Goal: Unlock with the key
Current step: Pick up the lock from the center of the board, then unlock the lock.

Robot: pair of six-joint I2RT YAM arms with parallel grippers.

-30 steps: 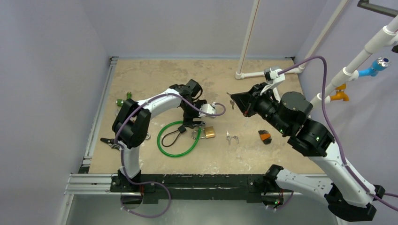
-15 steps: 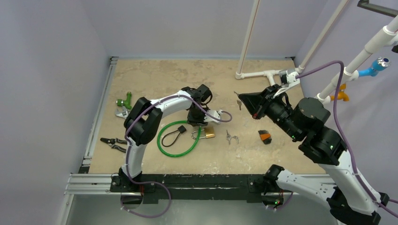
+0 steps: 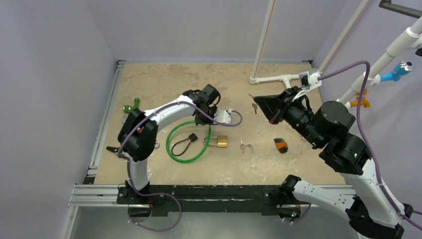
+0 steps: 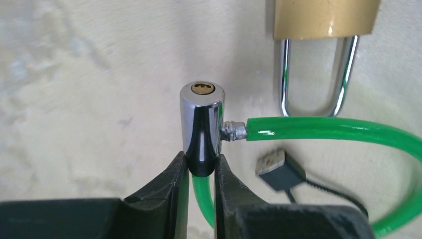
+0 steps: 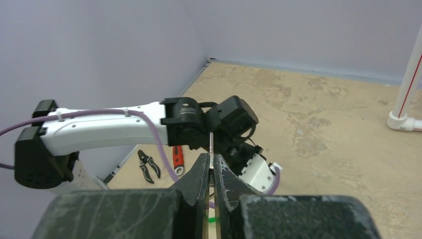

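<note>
Key between closed jaws

Pliers, a green fitting and an orange brush lie well apart.

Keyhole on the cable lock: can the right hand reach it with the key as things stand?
Probably yes. The keyhole sits uncovered beyond the left hand gripping the lock, and the right hand holds the key in open air, nothing between.

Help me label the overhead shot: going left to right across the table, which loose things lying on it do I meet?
pliers → green fitting → black cable loop → brass padlock → small keys → orange-and-black tool
</note>
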